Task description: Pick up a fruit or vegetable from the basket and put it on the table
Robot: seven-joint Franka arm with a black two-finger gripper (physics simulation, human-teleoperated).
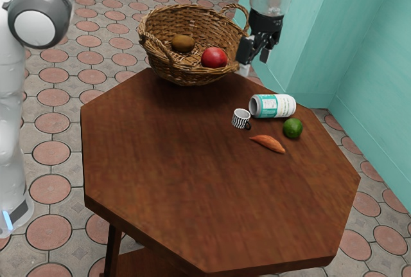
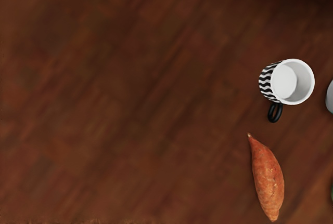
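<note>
By the basket, the hand is spread, empty; the red fruit inside, likely firm, slick, is best pinched mid-sides.

Black-and-white mug, sideways teal-and-white container, turquoise wall, patterned floor

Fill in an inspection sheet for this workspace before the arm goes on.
Surface: brown wooden table, bare over much of its top.
Job's things: wicker basket on the table, holding a red fruit and a brown one.
Clutter: cup, sweet potato, green fruit, jar lying on its side.
Gripper: the gripper is raised, open, holding nothing.
Cables: nothing seen.
Surroundings: patterned floor, teal wall.
</note>
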